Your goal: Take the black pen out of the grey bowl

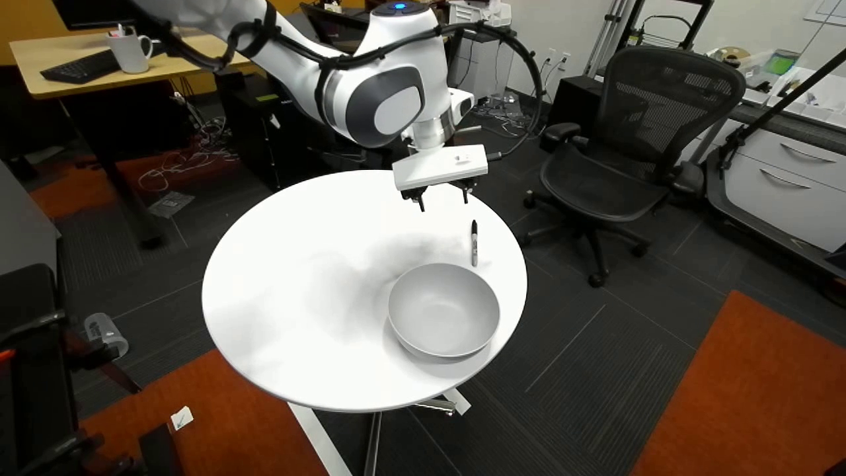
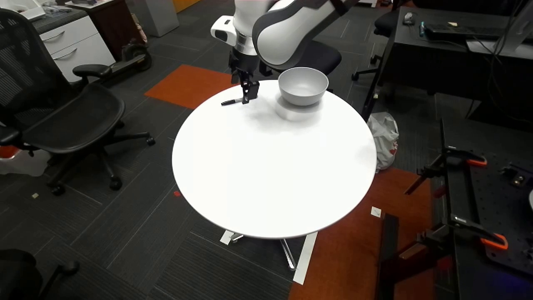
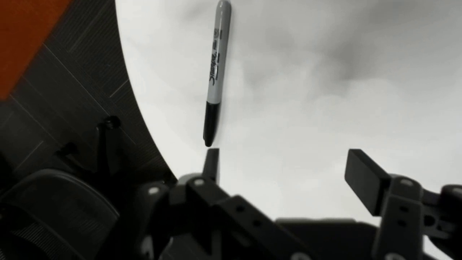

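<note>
The black pen (image 1: 474, 244), a marker with a grey barrel and black cap, lies flat on the white table, outside the bowl. It also shows in the wrist view (image 3: 218, 68) and, partly hidden behind the gripper, in an exterior view (image 2: 231, 101). The grey bowl (image 1: 443, 311) stands upright near the table edge with nothing in it; it also shows in an exterior view (image 2: 303, 85) but is out of the wrist view. My gripper (image 3: 283, 159) is open and empty above the table. In the wrist view the pen's cap end is just beyond the left fingertip.
The round white table (image 1: 297, 284) carries the bowl and pen. A black office chair (image 1: 634, 139) stands close to the table edge on the pen's side. A desk with a mug (image 1: 130, 51) is behind the arm. A black bench with clamps (image 2: 487, 200) stands beside the table.
</note>
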You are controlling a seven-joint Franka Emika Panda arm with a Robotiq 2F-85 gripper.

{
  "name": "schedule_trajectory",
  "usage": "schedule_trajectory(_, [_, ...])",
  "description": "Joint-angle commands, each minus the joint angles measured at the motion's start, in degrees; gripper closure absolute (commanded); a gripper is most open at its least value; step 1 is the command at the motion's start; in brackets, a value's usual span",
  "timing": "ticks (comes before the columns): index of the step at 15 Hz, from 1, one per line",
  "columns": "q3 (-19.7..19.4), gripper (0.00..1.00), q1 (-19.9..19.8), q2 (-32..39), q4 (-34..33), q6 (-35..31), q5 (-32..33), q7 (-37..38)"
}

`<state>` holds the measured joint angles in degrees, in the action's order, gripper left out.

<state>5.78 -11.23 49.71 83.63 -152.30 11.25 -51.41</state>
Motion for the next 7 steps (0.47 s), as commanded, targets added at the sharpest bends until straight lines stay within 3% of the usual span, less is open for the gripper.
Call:
schedule_trajectory(1, [-0.2,0.0,-0.1,-4.6,4.8,-0.8,-0.9,0.9])
schedule_trajectory(7, [-0.4,0.0,0.3,-2.9,2.6,0.0,-0.7,-0.1])
